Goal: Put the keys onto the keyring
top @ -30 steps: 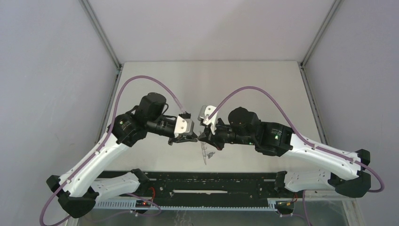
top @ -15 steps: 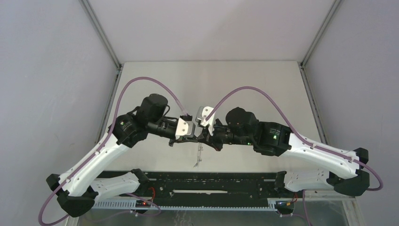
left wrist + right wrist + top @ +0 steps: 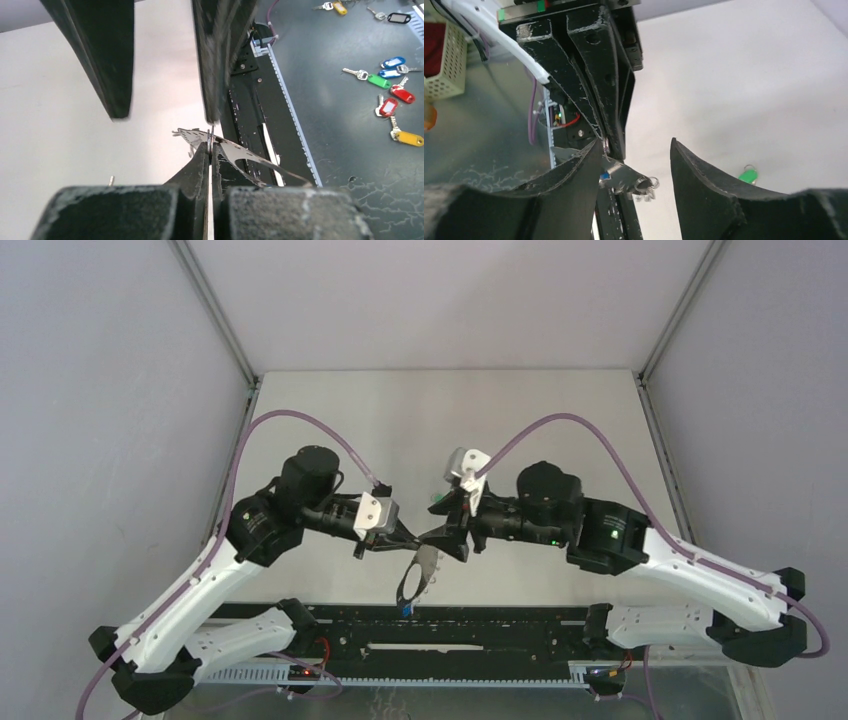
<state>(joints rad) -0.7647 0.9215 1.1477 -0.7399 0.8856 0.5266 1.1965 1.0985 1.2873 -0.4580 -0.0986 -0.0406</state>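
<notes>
The keyring (image 3: 415, 575), a wide grey metal band with small wire loops, hangs over the table's near edge. My left gripper (image 3: 407, 543) is shut on its upper rim; in the left wrist view the jaws (image 3: 210, 146) pinch the keyring (image 3: 250, 157). A blue key head (image 3: 407, 610) shows at the ring's lower end, also seen as a blue key head (image 3: 603, 176) beside the keyring (image 3: 626, 177). My right gripper (image 3: 448, 537) is open just right of the ring, its gripper (image 3: 636, 167) holding nothing. The green key (image 3: 748, 175) lies on the table, the green key (image 3: 437, 498) behind the grippers.
A black rail (image 3: 420, 625) runs along the near table edge below the ring. Several coloured key tags (image 3: 395, 95) lie on the dark floor beyond it. A pale mesh basket (image 3: 444, 65) stands off the table. Grey walls enclose the white table (image 3: 450, 420).
My right gripper has opened, let go of the ring and drawn back to the right. The left gripper has closed on the ring and shifted left; the ring now hangs from it alone.
</notes>
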